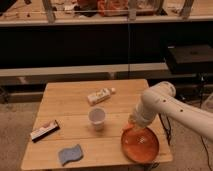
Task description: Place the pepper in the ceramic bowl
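Camera view looks down on a light wooden desk (65, 100) standing before dark shelving, with a white robot arm (167, 102) reaching in from 3 o'clock. The arm bends down to the hand (132, 124), which sits low at the 10 o'clock edge of a wide orange-red ceramic bowl (142, 150), right over its rim. Whether the hand is apart, together or clamped on something cannot be told, since its tip merges with the bowl's colour. The pepper cannot be picked out as a separate thing; a small orange patch right at the hand's tip, on the bowl's far-left rim, may be it, but that is not certain. The bowl rests at the desk's 4 o'clock corner, its near side close to the desk edge. A white paper cup (97, 117) stands upright near the middle of the desk, at about 9 o'clock from the hand and clear of the bowl. At 12 o'clock from the cup lies a pale bottle with a tan label (100, 95), on its side. A dark flat rectangular packet with a light label (45, 131) lies toward the desk's 8 o'clock edge. A blue-grey wavy sponge (70, 154) lies flat at the 7 o'clock corner, well apart from the bowl. A black box (192, 57) sits on the ledge behind the arm, at 2 o'clock.
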`<state>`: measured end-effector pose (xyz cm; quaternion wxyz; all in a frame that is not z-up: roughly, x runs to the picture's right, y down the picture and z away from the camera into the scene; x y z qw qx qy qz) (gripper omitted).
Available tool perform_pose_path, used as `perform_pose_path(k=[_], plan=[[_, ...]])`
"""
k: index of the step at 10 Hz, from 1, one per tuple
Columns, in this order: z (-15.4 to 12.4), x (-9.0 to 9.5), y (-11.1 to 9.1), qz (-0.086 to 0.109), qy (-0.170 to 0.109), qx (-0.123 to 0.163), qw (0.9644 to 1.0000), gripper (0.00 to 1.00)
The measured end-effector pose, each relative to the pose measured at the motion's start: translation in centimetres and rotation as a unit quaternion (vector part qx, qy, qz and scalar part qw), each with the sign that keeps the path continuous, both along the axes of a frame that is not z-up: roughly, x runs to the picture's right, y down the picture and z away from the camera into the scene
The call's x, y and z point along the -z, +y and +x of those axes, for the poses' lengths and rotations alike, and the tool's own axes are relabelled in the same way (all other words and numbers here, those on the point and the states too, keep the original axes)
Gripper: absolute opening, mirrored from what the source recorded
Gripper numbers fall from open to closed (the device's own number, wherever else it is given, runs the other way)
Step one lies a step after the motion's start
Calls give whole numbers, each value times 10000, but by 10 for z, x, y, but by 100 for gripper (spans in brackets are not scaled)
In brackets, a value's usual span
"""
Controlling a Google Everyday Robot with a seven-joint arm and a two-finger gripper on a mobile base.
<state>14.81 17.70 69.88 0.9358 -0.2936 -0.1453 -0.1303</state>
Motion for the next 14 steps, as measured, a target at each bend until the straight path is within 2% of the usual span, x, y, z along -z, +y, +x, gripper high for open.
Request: perform_pose_path(k=[6,8,9,10,11,13,14], plan=[[-2,-3,0,-9,36,-94,9999,33],[-2,-4,0,-7,42,-118,9999,52],[-2,-4,0,-8,49,-133,9999,57],[-3,-5,0,-10,55,-158,9999,58],[-3,-5,0,-8,64,-179,9998,54],[-2,-5,2,-20,87,-245,9997,40],[-1,-5,2,-20,104,-275,9996,39]])
